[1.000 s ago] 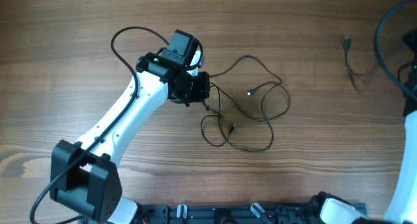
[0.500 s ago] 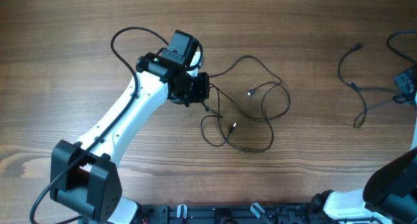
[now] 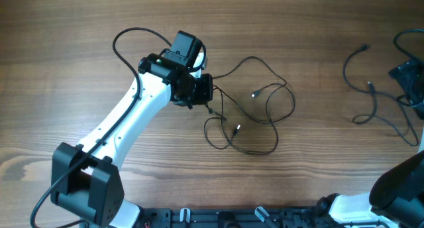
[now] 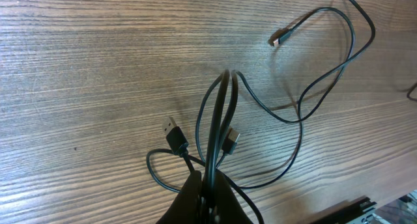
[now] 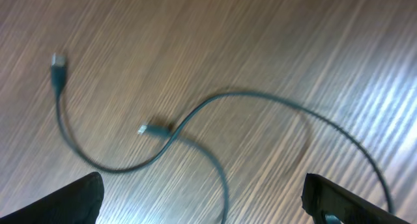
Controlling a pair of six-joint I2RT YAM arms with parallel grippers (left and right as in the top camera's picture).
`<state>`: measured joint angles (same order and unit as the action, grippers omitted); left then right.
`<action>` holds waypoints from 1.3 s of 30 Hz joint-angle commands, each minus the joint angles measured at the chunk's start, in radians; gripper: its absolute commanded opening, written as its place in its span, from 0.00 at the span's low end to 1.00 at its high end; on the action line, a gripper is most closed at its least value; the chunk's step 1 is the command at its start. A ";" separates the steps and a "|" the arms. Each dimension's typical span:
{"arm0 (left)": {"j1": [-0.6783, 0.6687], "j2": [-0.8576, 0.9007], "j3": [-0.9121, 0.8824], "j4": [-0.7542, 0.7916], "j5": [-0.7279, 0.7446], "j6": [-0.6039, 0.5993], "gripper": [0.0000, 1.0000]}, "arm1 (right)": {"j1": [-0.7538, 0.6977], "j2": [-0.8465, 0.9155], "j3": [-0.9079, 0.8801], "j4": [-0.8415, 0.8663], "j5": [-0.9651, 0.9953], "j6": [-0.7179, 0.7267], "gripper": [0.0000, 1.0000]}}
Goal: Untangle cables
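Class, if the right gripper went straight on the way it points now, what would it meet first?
The right gripper would likely meet the cable on the table first; depth is unclear.

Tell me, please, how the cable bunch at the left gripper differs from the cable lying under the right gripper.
The cable bunch is several crossing loops; the lone cable lies in a few open curves. The cable bunch is pinched in the shut left gripper; the lone cable lies ungripped below the open right gripper. Both are thin, black and plug-ended, on the wooden table.
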<state>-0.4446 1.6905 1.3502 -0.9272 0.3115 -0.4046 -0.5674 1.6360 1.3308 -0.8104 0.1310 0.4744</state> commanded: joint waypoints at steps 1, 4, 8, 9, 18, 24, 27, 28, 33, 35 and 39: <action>-0.005 0.010 0.003 -0.001 -0.006 0.005 0.04 | -0.002 0.010 0.002 -0.018 -0.172 -0.004 1.00; -0.005 0.010 0.003 -0.001 -0.006 0.005 0.04 | -0.002 0.010 0.002 -0.088 -0.199 -0.003 1.00; -0.005 0.010 0.003 -0.001 -0.006 0.005 0.04 | -0.002 0.010 0.002 -0.111 -0.201 -0.001 1.00; -0.005 0.010 0.003 -0.001 -0.006 0.005 0.04 | -0.002 0.010 0.002 -0.116 -0.204 -0.004 1.00; -0.005 0.010 0.003 -0.001 -0.006 0.005 0.04 | -0.002 0.010 0.002 -0.092 -0.290 -0.080 0.99; -0.005 0.010 0.003 -0.001 -0.006 0.005 0.04 | -0.002 0.009 0.004 -0.026 -0.642 -0.352 0.96; -0.005 0.010 0.003 0.001 -0.006 0.005 0.04 | -0.002 0.009 0.004 -0.040 -0.900 -0.509 0.85; -0.005 0.010 0.003 0.002 -0.006 0.005 0.04 | -0.002 0.009 0.004 -0.070 -0.926 -0.530 0.75; -0.005 0.010 0.003 0.002 -0.006 0.005 0.04 | -0.002 0.010 0.002 -0.233 -0.533 -0.383 0.30; -0.005 0.010 0.003 0.003 -0.006 0.005 0.04 | -0.002 0.010 0.002 -0.262 -0.387 -0.310 0.29; -0.005 0.010 0.003 0.003 -0.006 0.005 0.04 | -0.002 0.010 0.002 -0.282 -0.276 -0.287 0.31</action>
<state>-0.4446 1.6905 1.3502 -0.9268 0.3119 -0.4046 -0.5674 1.6363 1.3312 -1.0904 -0.2977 0.1383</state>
